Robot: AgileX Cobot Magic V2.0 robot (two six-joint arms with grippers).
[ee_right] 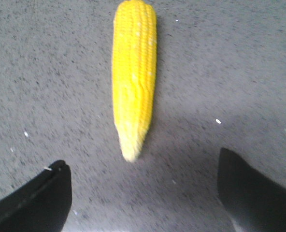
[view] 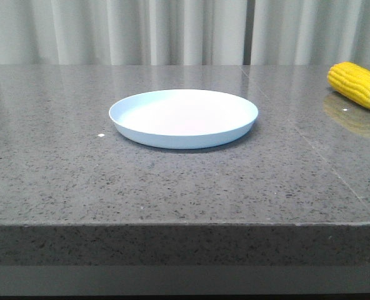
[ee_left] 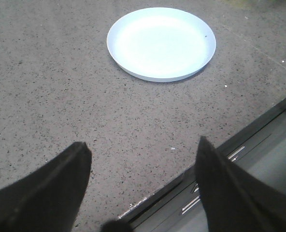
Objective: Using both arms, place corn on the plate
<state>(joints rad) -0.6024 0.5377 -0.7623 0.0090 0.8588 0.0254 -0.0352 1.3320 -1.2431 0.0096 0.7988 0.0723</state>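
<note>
1. Pale curtains are hanging behind a speckled grey stone desk (view: 60, 187), which is carrying the plate (view: 184, 117) near its middle and the corn (view: 357, 85) far off on the robot's right, partly cut off by the edge of the front view.
2. Corn and plate are lying well apart, with bare desk between them; nothing is resting on the plate yet, so the task is looking barely begun.
3. Over the corn, the right gripper (ee_right: 143, 193) is hovering with its jaws spread wide and nothing between them; the cob's paler tip is pointing toward the gap between the jaws.
4. Back near the desk's front edge, the left gripper (ee_left: 143, 188) is standing only partly open and empty, with the plate ahead of it.
5. Risk: the cob is lying lengthwise to the right gripper, so a closing grasp at the narrow tip is likely to be slipping off or squirting the cob forward.
6. Risk: being round, the corn is liable to be rolling on the smooth desk if one finger is touching it first, possibly toward the right edge.
7. Risk: the plate is looking light, so a nudge from either arm could be sliding it away.
8. Risk: if both arms converge on the plate, they could be crowding each other.
</note>
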